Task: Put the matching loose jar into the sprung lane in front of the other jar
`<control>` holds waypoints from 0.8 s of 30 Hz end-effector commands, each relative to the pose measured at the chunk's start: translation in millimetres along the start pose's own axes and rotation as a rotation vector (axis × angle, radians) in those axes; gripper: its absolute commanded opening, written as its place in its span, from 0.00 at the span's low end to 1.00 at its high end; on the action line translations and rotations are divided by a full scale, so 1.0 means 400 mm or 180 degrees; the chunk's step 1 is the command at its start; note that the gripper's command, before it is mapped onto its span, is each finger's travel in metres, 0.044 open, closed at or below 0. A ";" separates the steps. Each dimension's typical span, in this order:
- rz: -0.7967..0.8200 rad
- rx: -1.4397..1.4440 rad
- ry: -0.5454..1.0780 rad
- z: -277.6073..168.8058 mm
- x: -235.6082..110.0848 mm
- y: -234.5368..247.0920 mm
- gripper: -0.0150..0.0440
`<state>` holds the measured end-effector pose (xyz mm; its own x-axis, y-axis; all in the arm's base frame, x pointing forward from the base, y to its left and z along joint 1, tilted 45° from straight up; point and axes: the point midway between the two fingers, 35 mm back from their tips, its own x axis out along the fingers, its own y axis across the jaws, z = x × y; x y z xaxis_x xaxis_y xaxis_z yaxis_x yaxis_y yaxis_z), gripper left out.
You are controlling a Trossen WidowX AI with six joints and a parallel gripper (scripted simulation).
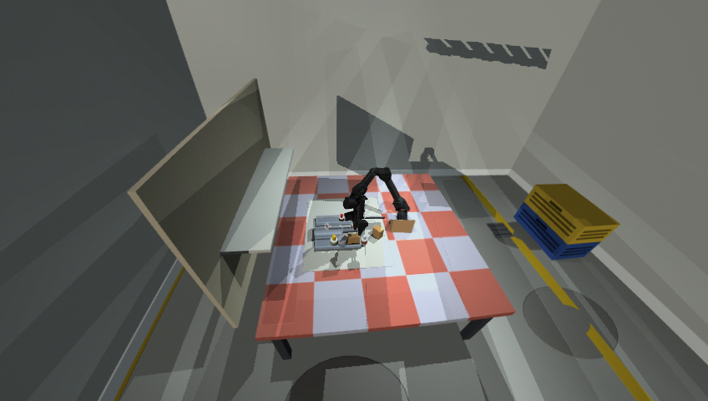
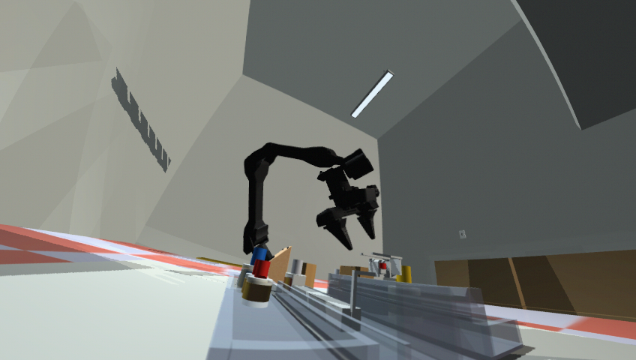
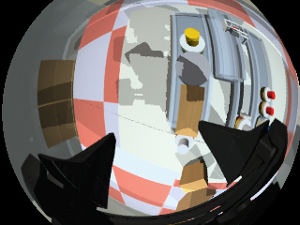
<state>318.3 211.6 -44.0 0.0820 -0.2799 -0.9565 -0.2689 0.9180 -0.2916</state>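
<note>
The grey lane rack (image 1: 322,233) (image 2: 401,307) (image 3: 240,44) lies on the pale mat (image 1: 347,261). Two red-lidded jars (image 3: 270,96) (image 3: 269,112) show in its lanes in the wrist view; I cannot tell which lane is the sprung one. In the exterior view a brown-banded jar with a red lid (image 2: 257,285) stands at the near end of the rack, with a blue-lidded jar (image 2: 259,255) behind it. A small red-lidded jar (image 2: 382,266) sits under a pusher frame farther back. My gripper (image 1: 360,229) (image 2: 352,227) (image 3: 157,131) is open and empty, hanging above the mat beside the rack's front.
A yellow-lidded jar (image 1: 333,240) (image 3: 193,37), a grey round jar (image 3: 194,69) and a brown box stand in a lane of the rack, with a small white jar (image 1: 364,240) (image 3: 183,145) at that lane's end and another brown box off the rack. A brown board (image 1: 401,225) leans at the arm's base. A shelf (image 1: 258,198) runs along the table's left side.
</note>
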 end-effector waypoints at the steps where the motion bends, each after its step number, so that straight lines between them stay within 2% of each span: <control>1: -0.0844 0.0316 0.0365 -0.099 0.016 -0.011 1.00; 3: -0.1315 0.0421 0.0429 -0.137 0.011 -0.022 1.00; 5: -0.1476 0.0448 0.0431 -0.148 0.007 -0.026 1.00; 12: -0.1476 0.0448 0.0431 -0.144 0.008 -0.025 1.00; 24: -0.1481 0.0450 0.0429 -0.158 0.096 -0.067 1.00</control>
<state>267.7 163.0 -68.6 0.0333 -0.6913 -0.7218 -0.0957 0.7167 -0.6908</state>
